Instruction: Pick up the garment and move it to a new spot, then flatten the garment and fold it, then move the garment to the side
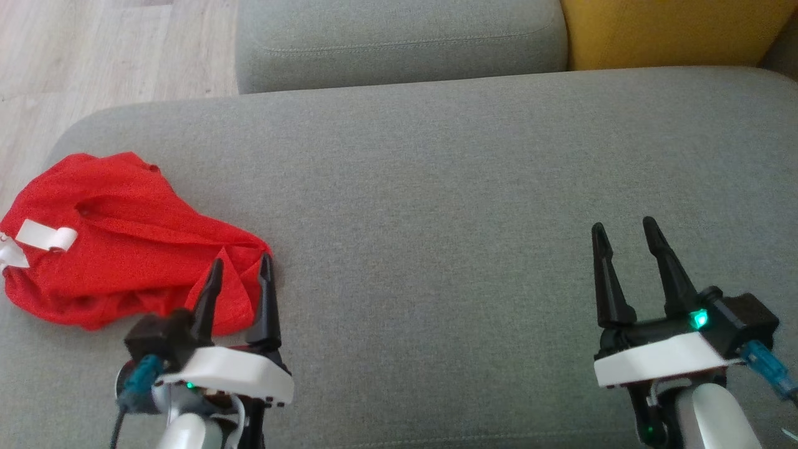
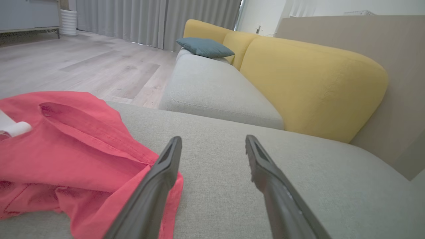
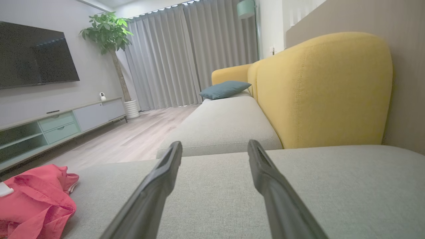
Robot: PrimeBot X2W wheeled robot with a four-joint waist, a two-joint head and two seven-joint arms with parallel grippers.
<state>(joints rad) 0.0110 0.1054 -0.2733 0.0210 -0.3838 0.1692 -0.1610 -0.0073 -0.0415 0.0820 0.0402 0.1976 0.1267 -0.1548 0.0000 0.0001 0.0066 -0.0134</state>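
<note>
Nearest you, the left pincer (image 1: 242, 260) stands wide and empty at the right-hand hem of the crumpled red garment (image 1: 112, 243); the right pincer (image 1: 624, 224), equally wide and empty, hangs well apart over bare sofa cushion (image 1: 436, 187). Farther off, the garment lies bunched at the cushion's left end, beside the floor (image 1: 93, 50). If you close on the thin hem alone, it may slip free or push the heap over that edge.

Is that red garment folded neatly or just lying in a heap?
In a heap: the red garment bunches in uneven ridges and loose flaps on the grey seat cushion, not laid flat.
</note>
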